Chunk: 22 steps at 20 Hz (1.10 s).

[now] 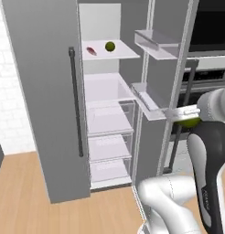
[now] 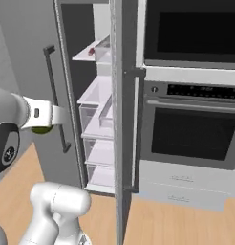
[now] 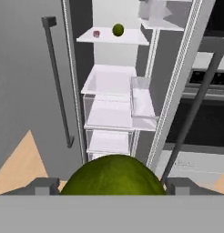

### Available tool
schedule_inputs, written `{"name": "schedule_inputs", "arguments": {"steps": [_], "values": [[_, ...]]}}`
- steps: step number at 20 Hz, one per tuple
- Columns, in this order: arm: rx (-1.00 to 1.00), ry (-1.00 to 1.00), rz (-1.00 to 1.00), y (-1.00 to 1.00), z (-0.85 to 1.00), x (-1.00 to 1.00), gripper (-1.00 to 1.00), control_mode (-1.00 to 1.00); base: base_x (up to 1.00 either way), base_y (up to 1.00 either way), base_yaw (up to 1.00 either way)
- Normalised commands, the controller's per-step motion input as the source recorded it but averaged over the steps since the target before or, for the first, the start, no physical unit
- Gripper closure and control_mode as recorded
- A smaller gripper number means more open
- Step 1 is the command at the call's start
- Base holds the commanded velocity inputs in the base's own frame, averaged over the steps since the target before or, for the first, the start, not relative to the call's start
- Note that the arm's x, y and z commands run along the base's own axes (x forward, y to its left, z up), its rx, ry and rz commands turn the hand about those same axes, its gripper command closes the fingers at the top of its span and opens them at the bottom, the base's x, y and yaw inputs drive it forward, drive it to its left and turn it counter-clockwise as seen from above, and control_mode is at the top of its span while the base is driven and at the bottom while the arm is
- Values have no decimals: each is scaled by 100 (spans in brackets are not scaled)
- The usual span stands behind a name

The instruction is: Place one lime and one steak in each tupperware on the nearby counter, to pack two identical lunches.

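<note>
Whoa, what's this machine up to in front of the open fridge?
The white robot arm's gripper is shut on a green lime, held out in front of the open fridge. On the fridge's upper shelf a second lime lies next to a reddish steak, both untouched. An oven stands to the right of the fridge. The lunch boxes meant to receive the food are not in sight here.

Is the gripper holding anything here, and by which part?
Yes: a lime sits between the jaws of the gripper, pinched across its round middle.
</note>
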Motion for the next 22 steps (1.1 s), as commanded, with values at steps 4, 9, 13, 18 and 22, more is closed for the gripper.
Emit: {"name": "schedule_inputs", "arguments": {"steps": [4,9,13,18,22], "values": [[0,0,0,0,0,0,100,100,-42,-100,-20],[0,0,0,0,0,0,100,100,4,-100,-22],[0,0,0,0,0,0,100,100,48,-100,-19],[0,0,0,0,0,0,100,100,64,-100,-16],[0,0,0,0,0,0,100,100,55,-100,-17]]}}
